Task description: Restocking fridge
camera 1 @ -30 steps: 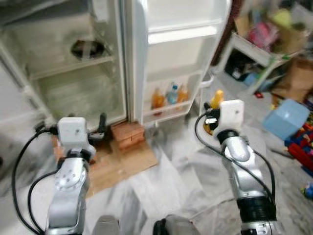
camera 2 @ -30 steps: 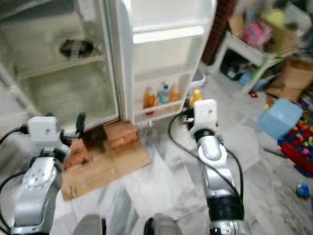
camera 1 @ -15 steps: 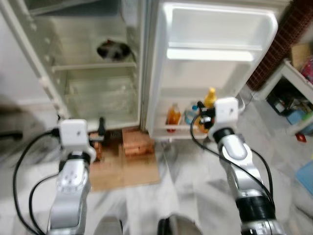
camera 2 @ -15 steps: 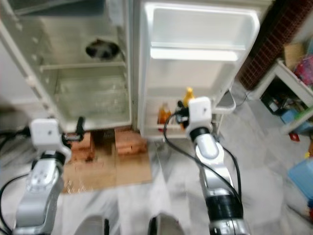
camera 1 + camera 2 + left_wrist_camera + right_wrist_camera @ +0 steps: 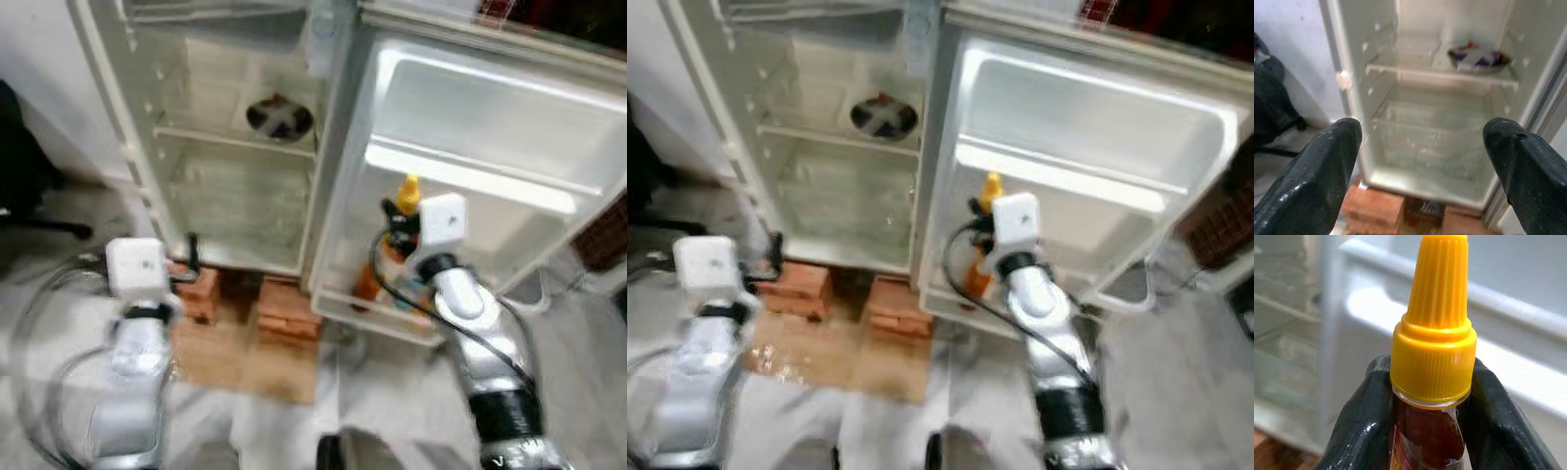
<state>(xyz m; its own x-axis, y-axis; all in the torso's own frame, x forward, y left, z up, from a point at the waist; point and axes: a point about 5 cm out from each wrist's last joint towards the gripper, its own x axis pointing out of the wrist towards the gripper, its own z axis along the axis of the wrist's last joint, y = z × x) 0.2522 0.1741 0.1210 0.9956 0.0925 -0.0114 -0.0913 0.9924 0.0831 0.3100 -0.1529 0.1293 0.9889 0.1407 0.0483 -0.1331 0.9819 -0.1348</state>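
You are mid-carry: your right gripper (image 5: 1427, 431) is clamped on the bottle (image 5: 1431, 357) just under its yellow cap, holding it before the open fridge door (image 5: 490, 127), so next, likely, ease it onto a door shelf (image 5: 480, 178) while your left gripper (image 5: 1420, 161) hangs spread and empty.

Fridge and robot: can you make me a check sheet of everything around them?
Surface: marble-look floor with flat cardboard by the fridge.
Job's things: fridge open, resting on bricks; sauce bottle with yellow cap; bottles in the lowest door shelf.
Clutter: a dish on the fridge's inner shelf.
Grippers: right gripper shut on the sauce bottle's neck, in front of the door; left gripper open, pointing at the fridge.
Cables: black cables along both arms.
Surroundings: white wall, dark object beside it.
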